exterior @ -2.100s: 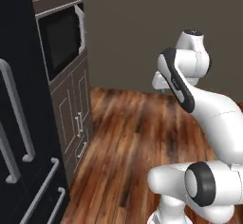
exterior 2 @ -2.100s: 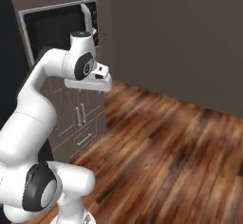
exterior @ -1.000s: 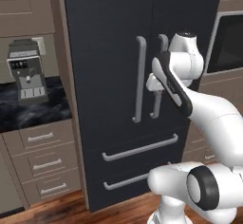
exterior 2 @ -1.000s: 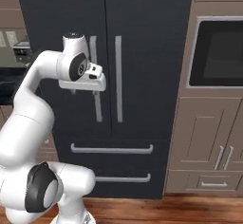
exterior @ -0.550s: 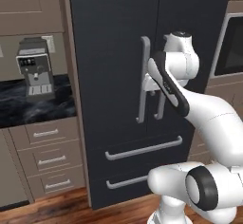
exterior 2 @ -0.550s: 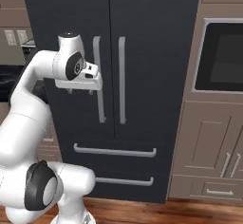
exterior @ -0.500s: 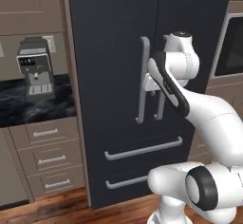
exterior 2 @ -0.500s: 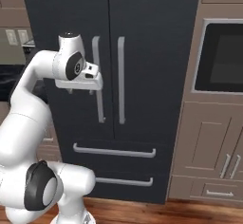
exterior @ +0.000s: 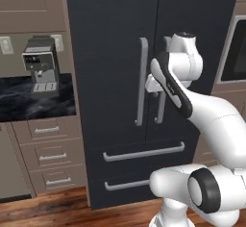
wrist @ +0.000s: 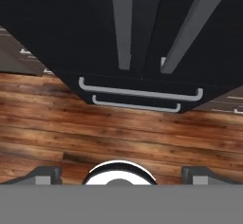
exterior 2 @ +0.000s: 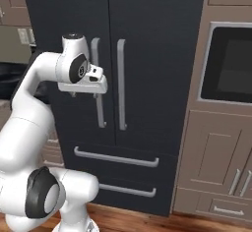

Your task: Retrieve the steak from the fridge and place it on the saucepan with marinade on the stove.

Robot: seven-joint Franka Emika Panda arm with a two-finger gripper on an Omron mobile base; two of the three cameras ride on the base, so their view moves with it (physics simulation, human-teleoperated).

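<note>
Gripper, jaws spread wide and empty, is held pointing down before the shut fridge by its door handles, presumably for opening; steak unseen, judged inside.

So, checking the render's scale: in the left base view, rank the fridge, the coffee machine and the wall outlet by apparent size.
Largest to smallest:
1. fridge
2. coffee machine, clearly smaller
3. wall outlet, smallest

All three stand along the same wall, so nearness hardly affects the order.
</note>
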